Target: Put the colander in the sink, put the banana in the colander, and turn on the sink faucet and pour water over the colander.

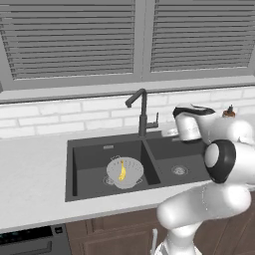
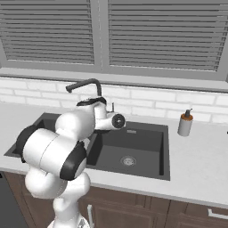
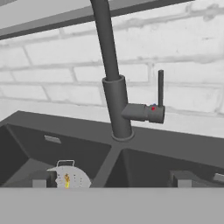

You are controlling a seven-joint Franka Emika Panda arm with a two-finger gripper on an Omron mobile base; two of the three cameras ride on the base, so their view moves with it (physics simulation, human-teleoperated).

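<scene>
1. Sink (image 1: 84, 189): dark double basin set in a pale counter (image 1: 30, 184). A narrow divider separates the two basins.
2. Colander (image 1: 130, 175): sits in the left basin, over the drain, nearer the divider than the left wall. Free floor remains on its left and rear sides.
3. Banana (image 1: 122, 171): lies inside the colander, below its rim.
4. Right basin: its floor is bare around a silver drain (image 2: 128, 160).
5. Faucet (image 1: 143, 113): stands on the rear ledge, in line with the divider. The spout hooks toward the left basin, high above the colander. In the hand view the side lever (image 3: 160, 89) stands upright on a short stub to the right of the faucet column.
6. Gripper (image 3: 109, 180): fingers spread wide, holding nothing. One tip (image 3: 41, 178) shows at the lower left, the other at the lower right. The gripper faces the faucet base, with open air between it and the lever.
7. Soap bottle (image 2: 185, 123): on the counter right of the sink, well apart from the arm.
8. Wall (image 2: 147, 100): white brick directly behind the faucet, under shuttered windows.
</scene>
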